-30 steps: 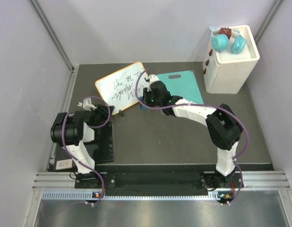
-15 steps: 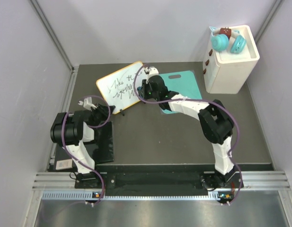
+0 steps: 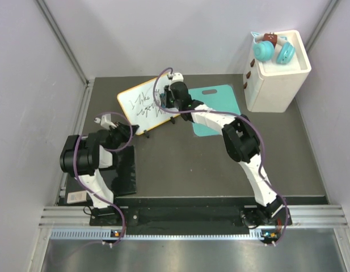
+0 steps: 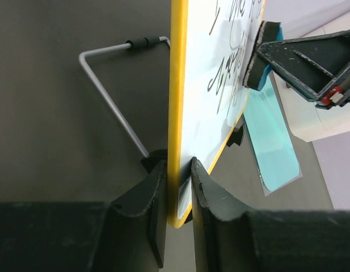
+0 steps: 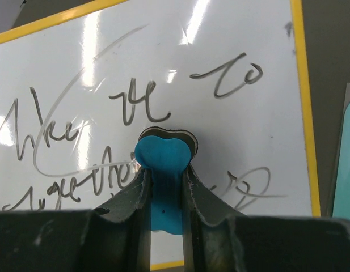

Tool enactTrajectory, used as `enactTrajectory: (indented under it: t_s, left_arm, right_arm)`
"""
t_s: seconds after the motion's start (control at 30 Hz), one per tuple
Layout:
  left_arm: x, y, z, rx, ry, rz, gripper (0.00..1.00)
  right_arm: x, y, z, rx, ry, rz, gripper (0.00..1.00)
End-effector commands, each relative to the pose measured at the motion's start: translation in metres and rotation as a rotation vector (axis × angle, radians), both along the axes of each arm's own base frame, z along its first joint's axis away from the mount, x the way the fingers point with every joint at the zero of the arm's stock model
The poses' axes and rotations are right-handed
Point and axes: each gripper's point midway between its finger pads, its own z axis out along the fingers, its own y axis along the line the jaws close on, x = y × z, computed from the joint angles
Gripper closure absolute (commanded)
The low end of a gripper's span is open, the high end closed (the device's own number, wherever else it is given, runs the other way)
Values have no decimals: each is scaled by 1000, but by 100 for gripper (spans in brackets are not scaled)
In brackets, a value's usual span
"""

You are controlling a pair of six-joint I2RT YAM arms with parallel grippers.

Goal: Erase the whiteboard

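The whiteboard, orange-framed with black handwriting, stands propped at the back left of the table. My left gripper is shut on its near lower edge; in the left wrist view the jaws pinch the orange frame. My right gripper is shut on a blue eraser with a dark felt face. The eraser is pressed on the whiteboard among the writing. The eraser and the right gripper also show in the left wrist view.
A teal cutting board lies right of the whiteboard. A white box with teal headphones on top stands at the back right. A black mat lies under the left arm. A wire stand props the board behind.
My right gripper has moved the eraser up and to the left along the whiteboard's right part. The left gripper has closed on the board; the board has shifted slightly.
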Motion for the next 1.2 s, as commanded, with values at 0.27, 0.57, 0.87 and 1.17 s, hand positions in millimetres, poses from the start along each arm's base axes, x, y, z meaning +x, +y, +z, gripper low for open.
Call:
enactTrajectory:
  t_s: [0.27,0.57,0.87,1.17]
  left_arm:
    - [7,11,-5,9,85,53,100]
    - [-9,21,-34,-6,269,133,100]
    - [-12,22,-44,24,346,111,100]
    - [-13,22,-45,22,344,100,100]
  right_arm:
    - [-24,55,-2,-29,4,105,100]
    - [-76,121,-13,-68,-10,241,100]
    - [-84,117,-40,-135,40,179,100]
    - [-21,24,-37,-76,170,-96,100]
